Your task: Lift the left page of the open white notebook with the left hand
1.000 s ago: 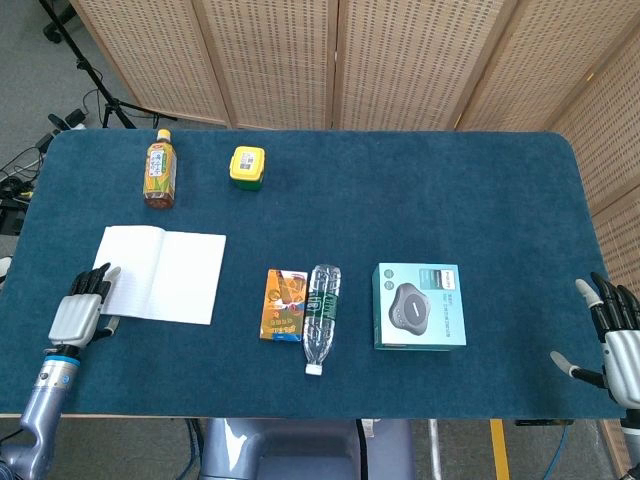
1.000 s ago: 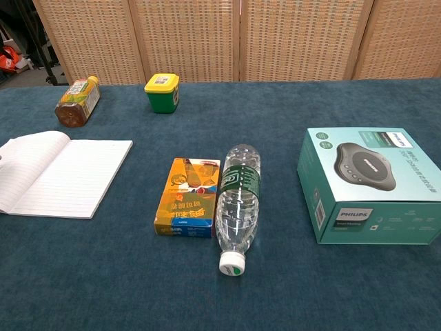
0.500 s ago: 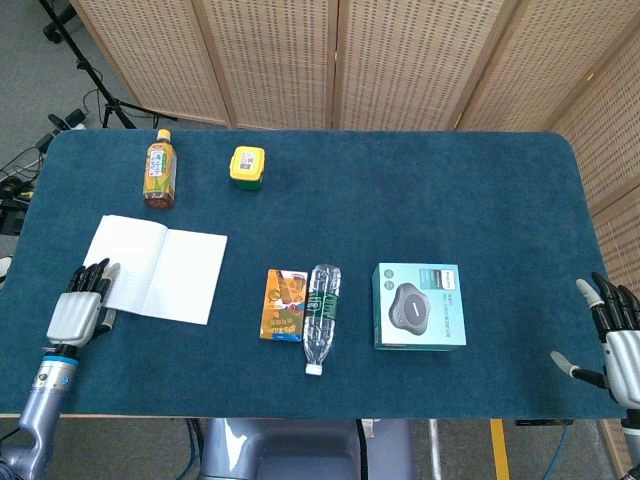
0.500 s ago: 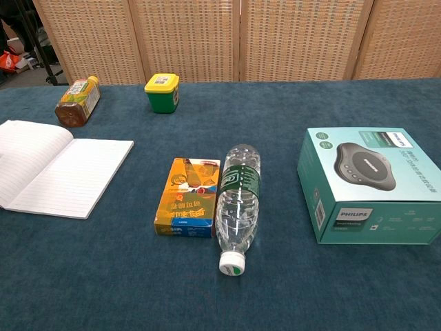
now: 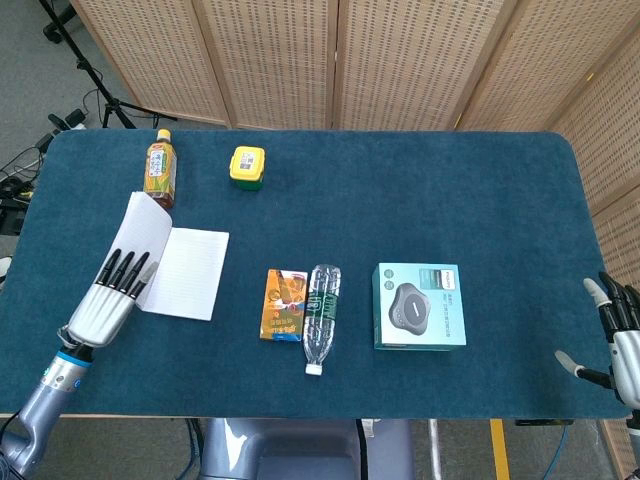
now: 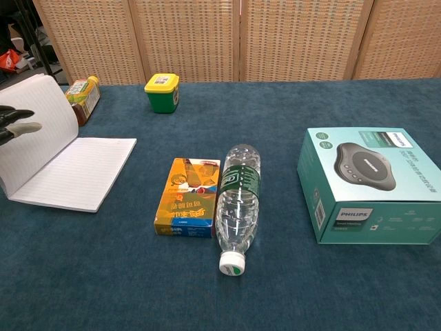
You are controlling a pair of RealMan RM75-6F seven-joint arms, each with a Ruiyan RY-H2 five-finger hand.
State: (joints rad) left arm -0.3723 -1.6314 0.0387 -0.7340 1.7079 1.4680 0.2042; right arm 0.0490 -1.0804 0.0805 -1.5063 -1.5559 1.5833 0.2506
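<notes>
The open white notebook (image 5: 185,272) lies at the table's left. Its left page (image 5: 147,225) stands raised and curved, tilting toward the spine, also seen as a tall lined sheet, the left page (image 6: 38,127). My left hand (image 5: 105,300) reaches up from the front edge with its fingers stretched along the page's near edge. In the chest view its fingertips (image 6: 21,127) show against the page at the frame's left edge, holding it up. My right hand (image 5: 618,335) hovers at the table's front right corner, fingers apart, holding nothing.
A tea bottle (image 5: 160,170) lies just behind the raised page, a yellow-lidded jar (image 5: 247,166) to its right. An orange box (image 5: 284,304), a water bottle (image 5: 321,312) and a teal Philips box (image 5: 419,305) lie mid-table.
The left hand has moved right and up, raising the left page from nearly flat to steeply upright. The notebook has shifted slightly. The right hand has barely moved.
</notes>
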